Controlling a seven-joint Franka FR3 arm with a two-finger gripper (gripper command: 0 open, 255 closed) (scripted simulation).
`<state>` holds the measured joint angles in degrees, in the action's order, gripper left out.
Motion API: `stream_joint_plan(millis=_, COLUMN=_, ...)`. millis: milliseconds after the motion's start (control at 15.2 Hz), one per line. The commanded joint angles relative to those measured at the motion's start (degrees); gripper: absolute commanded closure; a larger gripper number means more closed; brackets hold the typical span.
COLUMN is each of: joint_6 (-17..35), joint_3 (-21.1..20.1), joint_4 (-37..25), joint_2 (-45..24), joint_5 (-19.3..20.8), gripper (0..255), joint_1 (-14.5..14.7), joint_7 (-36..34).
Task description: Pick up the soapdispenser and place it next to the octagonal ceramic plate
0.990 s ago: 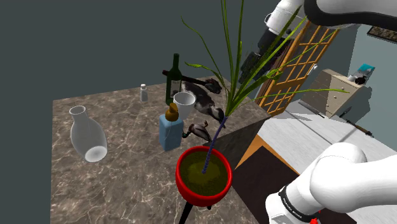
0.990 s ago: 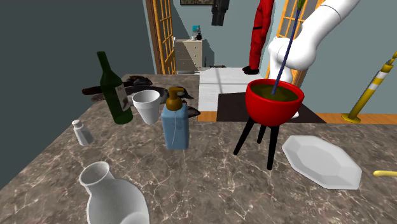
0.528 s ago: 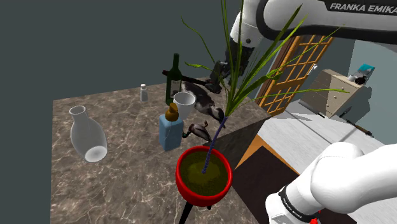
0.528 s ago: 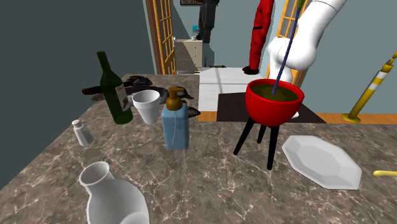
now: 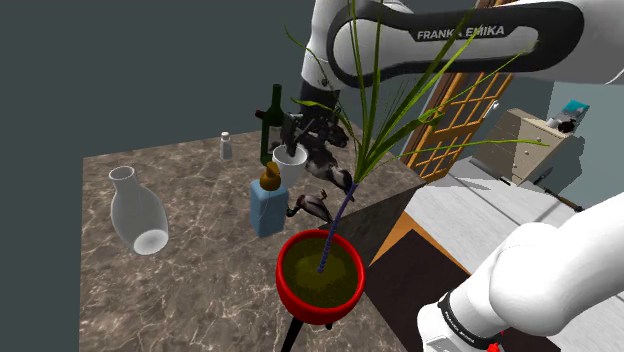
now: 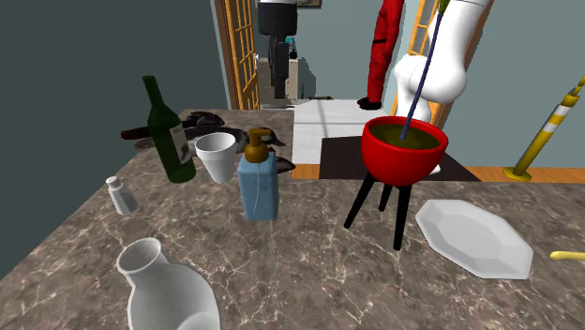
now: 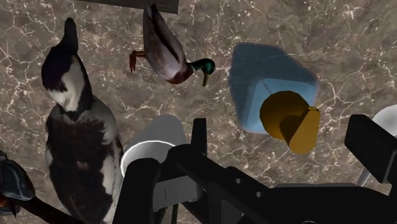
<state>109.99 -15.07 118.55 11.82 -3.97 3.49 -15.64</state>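
While the end effector (image 5: 296, 138) hangs released over the white cup (image 5: 290, 162), the blue soapdispenser (image 5: 266, 208) stands at the cup's seven o'clock, shoulder view.

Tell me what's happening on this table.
A white Franka arm reaches over the marble table. Its open end effector hovers above the white cup, close to the blue soap dispenser with the amber pump. The dispenser stands upright on the table, not yet gripped. The white octagonal plate lies beside the red planter, toward the second exterior view's right.
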Motion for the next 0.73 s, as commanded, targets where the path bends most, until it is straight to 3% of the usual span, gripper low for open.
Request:
stream_joint_plan(millis=0, joint_6=1.1, joint_3=-1.4, joint_4=-2.6, joint_2=-4.5, joint_5=1.4, gripper=0, joint_1=0.4, joint_7=-2.0)
stream_joint_plan(millis=264, joint_6=1.9, joint_3=-3.5, joint_4=-8.9, joint_2=-13.5, joint_5=4.9, gripper=0, joint_1=1.7, joint_7=-6.0)
stream_joint_plan(millis=660, joint_6=6.3, joint_3=-3.4, joint_4=-5.6, joint_2=-14.7, joint_5=5.4, gripper=0, joint_1=1.9, joint_7=-6.3)
